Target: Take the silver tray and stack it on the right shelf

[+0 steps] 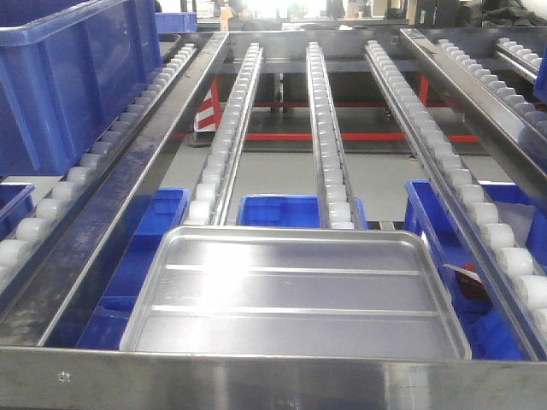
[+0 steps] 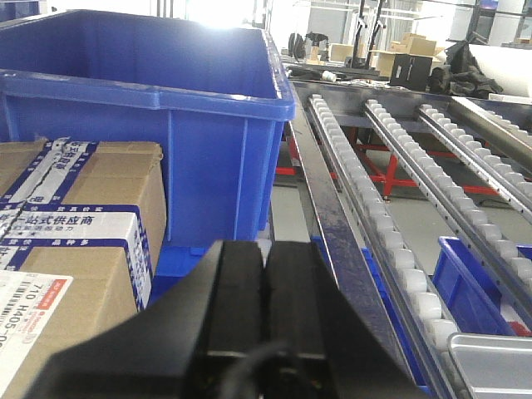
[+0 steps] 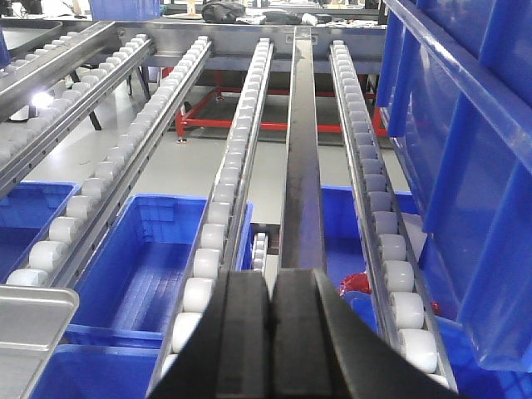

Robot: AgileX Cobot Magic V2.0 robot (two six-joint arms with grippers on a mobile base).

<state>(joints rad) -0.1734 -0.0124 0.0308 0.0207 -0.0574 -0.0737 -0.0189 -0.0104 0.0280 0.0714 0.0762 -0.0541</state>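
The silver tray (image 1: 295, 295), shiny with two long ribs, lies flat on the white rollers of the middle lane (image 1: 329, 154), its near rim against the broad steel front bar (image 1: 273, 380). Neither gripper shows in the front view. My left gripper (image 2: 264, 249) is shut with nothing in it, left of the tray, whose corner (image 2: 490, 362) shows at the lower right of the left wrist view. My right gripper (image 3: 270, 278) is also shut and empty, above a roller rail to the tray's right. Only a tray corner (image 3: 33, 320) shows at the lower left of the right wrist view.
A large blue bin (image 1: 68, 77) stands on the left lane, with cardboard boxes (image 2: 75, 224) in front of it. Another blue bin (image 3: 465, 166) stands close on the far right. Open blue bins (image 1: 278, 209) sit on the level below.
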